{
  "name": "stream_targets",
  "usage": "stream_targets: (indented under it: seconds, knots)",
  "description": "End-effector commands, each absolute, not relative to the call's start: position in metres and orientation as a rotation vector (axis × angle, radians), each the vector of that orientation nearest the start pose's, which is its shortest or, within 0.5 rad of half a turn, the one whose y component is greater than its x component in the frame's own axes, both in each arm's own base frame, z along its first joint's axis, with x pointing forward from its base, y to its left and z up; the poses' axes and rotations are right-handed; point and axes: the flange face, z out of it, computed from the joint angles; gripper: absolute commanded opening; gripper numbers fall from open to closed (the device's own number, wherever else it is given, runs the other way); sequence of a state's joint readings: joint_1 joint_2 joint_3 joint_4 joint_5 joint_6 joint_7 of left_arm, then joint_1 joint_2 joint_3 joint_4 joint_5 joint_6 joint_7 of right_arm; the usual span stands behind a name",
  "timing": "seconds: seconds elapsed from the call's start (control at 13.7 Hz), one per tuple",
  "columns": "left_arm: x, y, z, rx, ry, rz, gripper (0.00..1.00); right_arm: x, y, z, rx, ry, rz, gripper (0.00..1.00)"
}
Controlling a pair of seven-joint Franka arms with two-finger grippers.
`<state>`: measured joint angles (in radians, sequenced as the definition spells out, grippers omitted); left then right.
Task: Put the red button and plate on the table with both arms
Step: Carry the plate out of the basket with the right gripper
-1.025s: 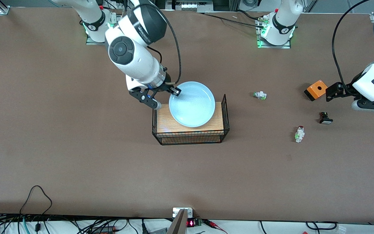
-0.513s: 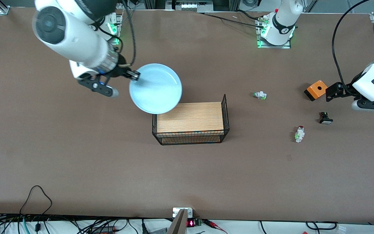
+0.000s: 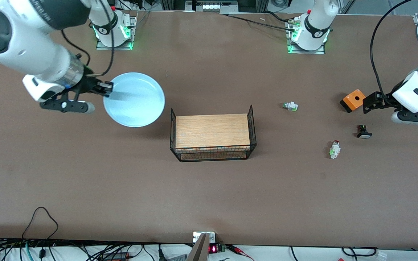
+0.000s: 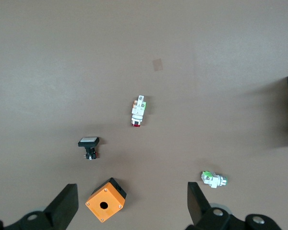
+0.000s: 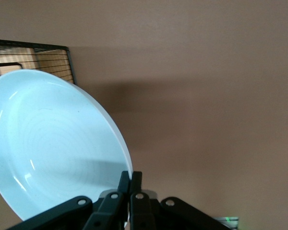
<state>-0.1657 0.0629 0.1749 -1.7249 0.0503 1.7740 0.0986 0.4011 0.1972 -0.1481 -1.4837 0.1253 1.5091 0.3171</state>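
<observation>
Brown tabletop; cables — perhaps — along its edge

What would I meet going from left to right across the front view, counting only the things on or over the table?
right gripper → plate → wooden rack → white-and-green piece → red button → orange box → black piece → left gripper.

Pale blue plate, brown table, orange box, red-capped white-green red button
</observation>
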Motion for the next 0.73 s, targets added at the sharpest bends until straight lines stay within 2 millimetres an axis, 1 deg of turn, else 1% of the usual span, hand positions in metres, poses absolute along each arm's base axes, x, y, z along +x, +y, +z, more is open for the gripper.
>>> stream_targets:
  seconds: [0.0,0.07,0.15,0.29,0.37,0.51,0.59,0.66]
  knots:
    - [0.581,-0.004,0.538,-3.097,0.159,0.027,1.0,0.574,0.13,0.53,-3.101,-0.026,0.316,0.0]
    - [0.581,-0.015,0.54,-3.097,0.188,0.022,1.0,0.571,0.12,0.524,-3.096,-0.054,0.301,0.0]
    - [0.581,-0.021,0.539,-3.095,0.202,0.024,1.0,0.569,0.108,0.515,-3.114,-0.062,0.292,0.0]
    - [0.578,-0.023,0.539,-3.095,0.209,0.043,1.0,0.559,0.095,0.501,-3.137,-0.096,0.277,0.0]
    - [0.578,-0.023,0.538,-3.095,0.209,0.062,1.0,0.555,0.084,0.494,-3.133,-0.074,0.284,0.0]
    - [0.578,-0.026,0.538,-3.094,0.216,0.06,1.0,0.547,0.074,0.479,-3.131,-0.051,0.297,0.0]
    - [0.578,-0.032,0.54,-3.094,0.23,0.053,1.0,0.545,0.068,0.47,-3.131,-0.039,0.294,0.0]
    - [0.579,-0.034,0.547,-3.094,0.237,0.034,1.0,0.545,0.063,0.461,-3.131,-0.036,0.285,0.0]
